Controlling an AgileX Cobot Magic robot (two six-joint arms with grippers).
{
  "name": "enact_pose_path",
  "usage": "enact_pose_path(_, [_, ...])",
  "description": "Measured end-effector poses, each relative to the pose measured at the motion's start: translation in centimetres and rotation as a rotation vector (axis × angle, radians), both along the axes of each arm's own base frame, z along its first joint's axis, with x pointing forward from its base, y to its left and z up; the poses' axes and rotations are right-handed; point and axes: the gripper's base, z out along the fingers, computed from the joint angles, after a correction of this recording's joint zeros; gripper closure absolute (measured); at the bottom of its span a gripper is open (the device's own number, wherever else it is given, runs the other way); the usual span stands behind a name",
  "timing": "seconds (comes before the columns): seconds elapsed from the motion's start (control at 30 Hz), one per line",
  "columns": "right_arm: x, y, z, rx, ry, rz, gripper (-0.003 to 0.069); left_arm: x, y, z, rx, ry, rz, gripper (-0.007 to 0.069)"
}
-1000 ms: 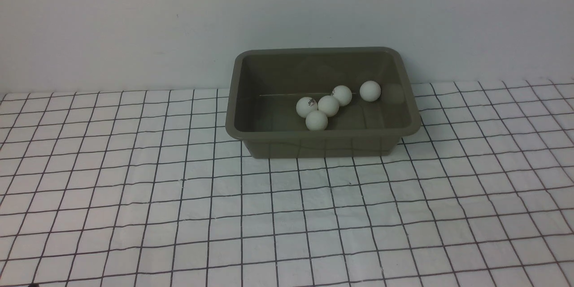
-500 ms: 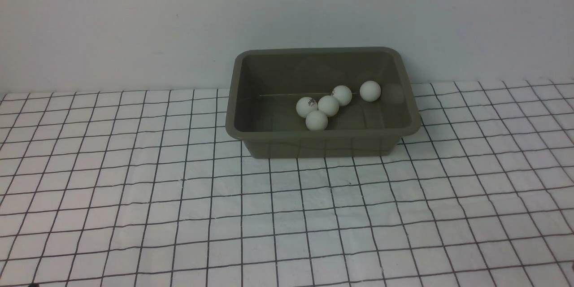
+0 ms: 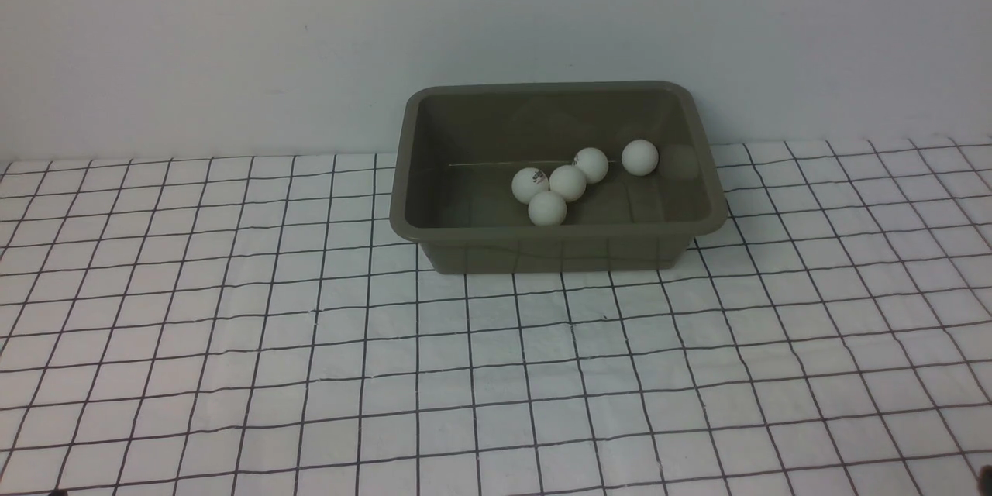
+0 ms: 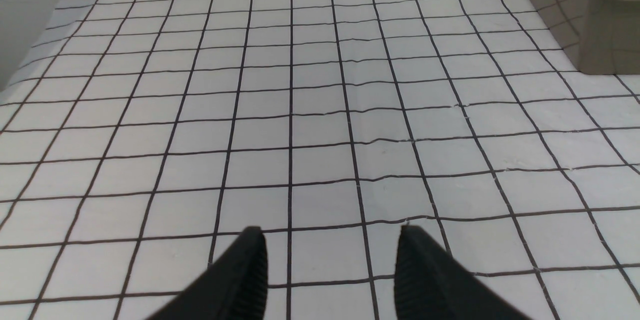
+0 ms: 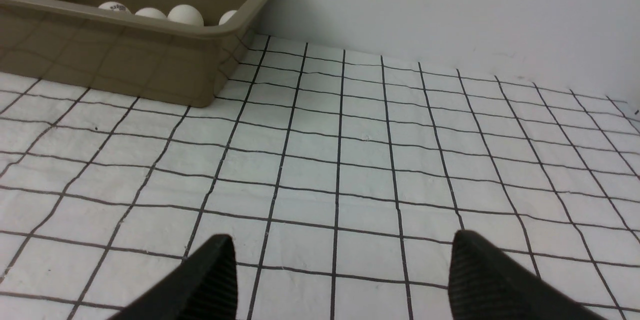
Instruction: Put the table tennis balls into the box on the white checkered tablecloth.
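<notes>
The olive-brown box stands on the white checkered tablecloth near the back wall. Several table tennis balls lie inside it: a cluster of four and one apart. Both arms are out of the front view. In the left wrist view my left gripper is open and empty over bare cloth, with a corner of the box far off. In the right wrist view my right gripper is open wide and empty over bare cloth, well back from the box, where ball tops show over the rim.
A plain pale wall rises right behind the box. The cloth's far edge meets the wall. No other objects show on the cloth.
</notes>
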Motion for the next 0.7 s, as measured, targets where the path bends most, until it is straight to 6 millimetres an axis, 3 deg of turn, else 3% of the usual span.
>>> enact_pose_path(0.7, [-0.10, -0.03, 0.09, 0.024, -0.015, -0.009, 0.0145, 0.00, 0.00, 0.00, -0.001, 0.000, 0.000, 0.0304])
